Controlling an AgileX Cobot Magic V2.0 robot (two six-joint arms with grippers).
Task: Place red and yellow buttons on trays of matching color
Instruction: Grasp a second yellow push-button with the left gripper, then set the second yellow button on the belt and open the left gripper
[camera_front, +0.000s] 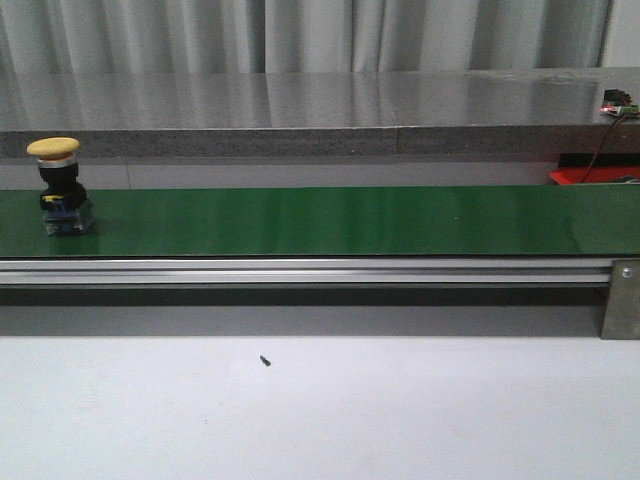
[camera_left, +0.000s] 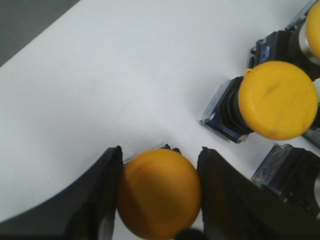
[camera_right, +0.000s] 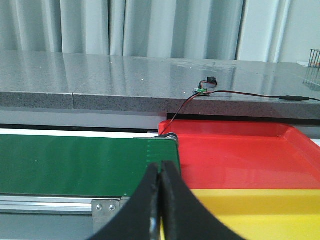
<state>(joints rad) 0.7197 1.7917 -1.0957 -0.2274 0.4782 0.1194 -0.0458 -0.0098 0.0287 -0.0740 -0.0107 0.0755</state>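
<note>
In the front view we see a yellow push button (camera_front: 62, 187) standing upright at the far left of the green conveyor belt (camera_front: 340, 220), its mushroom cap above a black and blue body. Neither arm appears here. Below the belt's aluminium rail lies the white surface (camera_front: 400, 410) with a small dark speck (camera_front: 265, 360) on it; behind the belt a grey stone ledge (camera_front: 300, 110) runs across the frame, with grey curtains above it.

In the left wrist view our left tool (camera_left: 159, 192) is clamped on a yellow button (camera_left: 159, 192), one dark finger (camera_left: 100, 195) on each side of the cap, at the bottom of the frame. Another yellow button (camera_left: 277, 100) stands upright at the right, and parts of more buttons crowd the right edge. The risk, as we judge it, is that releasing here lets the held button tip or knock its neighbours, since they sit near.

In the right wrist view our right tool (camera_right: 160, 200) has its fingers pressed together, holding nothing, low in the frame. Beyond it sit a red tray (camera_right: 240, 155) and a yellow tray (camera_right: 260, 210) at the belt's end, a red wire trailing above. If the belt carries its button along untended, we think it could tumble off the end.
</note>
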